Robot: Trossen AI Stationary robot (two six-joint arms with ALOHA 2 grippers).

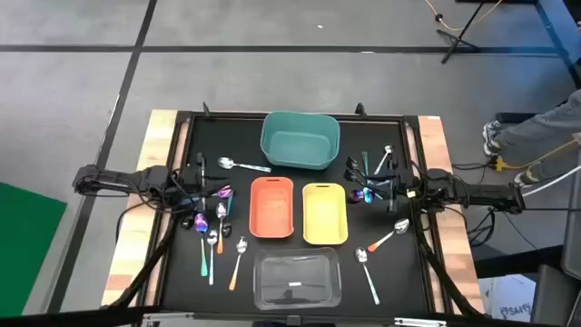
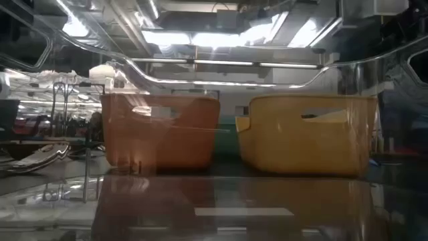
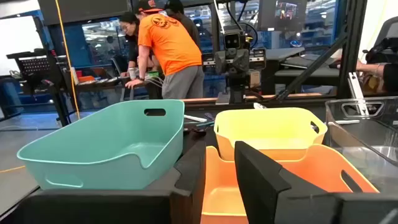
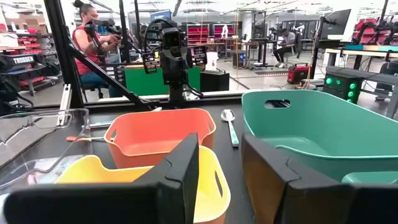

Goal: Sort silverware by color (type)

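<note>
The silverware lies in two loose groups on the dark tabletop [image 1: 182,291], one at each outer side of the bins, and none of it is in a bin that I can see.

On the left, a cluster sits right under and in front of the left tool [image 1: 201,193]: an iridescent spoon [image 1: 223,193] just beside its tip, another purple-headed piece [image 1: 201,221] near it, then several silver spoons [image 1: 214,245] with teal or orange handles fanned toward the front edge, their long axes running roughly front to back. A teal-handled spoon [image 1: 243,165] lies apart, crosswise, between this arm and the teal bin [image 1: 300,139]. The left tool's own view shows its dark fingers [image 3: 261,177] set apart with nothing seen between them, so I read it as moderately spread and empty.

In the middle stand the orange bin [image 1: 271,206], the yellow bin [image 1: 324,213] and the clear bin [image 1: 297,279], with the teal one behind.

On the right, the right tool [image 1: 383,188] hovers over a small heap of dark and teal-handled pieces [image 1: 368,166] and a purple piece [image 1: 362,193] just beside it. Two more spoons [image 1: 381,241] lie nearer the front, slanted. Its fingers [image 4: 177,180] stand clearly apart, holding nothing.

Each arm is nearest its own cluster; the likely pick lies almost directly below each tool, so the approach is a tip downward from level, then a long descent with the wrist turned across a handle.
</note>
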